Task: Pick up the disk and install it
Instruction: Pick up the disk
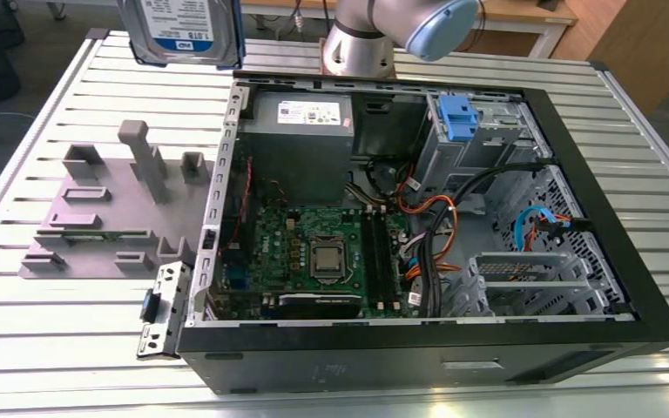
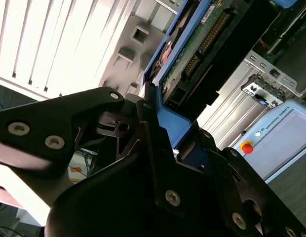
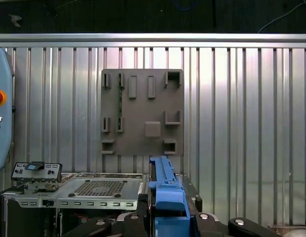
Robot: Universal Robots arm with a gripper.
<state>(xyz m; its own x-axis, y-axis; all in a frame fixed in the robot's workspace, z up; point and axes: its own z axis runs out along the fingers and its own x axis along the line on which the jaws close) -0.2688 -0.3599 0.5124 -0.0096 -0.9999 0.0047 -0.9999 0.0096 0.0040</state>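
Note:
The disk (image 1: 184,30) hangs high above the table's far edge, toward the exterior view's left, its white-and-blue label facing the camera and its blue frame around it. In the second wrist view my gripper (image 2: 155,116) is shut on the disk's blue frame (image 2: 175,123), and the disk's green circuit-board side (image 2: 202,39) stretches away from the fingers. In the first wrist view the blue frame's edge (image 3: 164,190) rises out of my gripper (image 3: 168,222), with the table far below.
An open computer case (image 1: 648,287) lies on the slatted metal table (image 1: 32,348), showing the motherboard (image 1: 311,252), grey power supply (image 1: 300,122) and a blue-latched drive bay (image 1: 456,117). A grey fixture plate (image 1: 114,209) stands beside it. The arm's base (image 1: 358,48) is behind.

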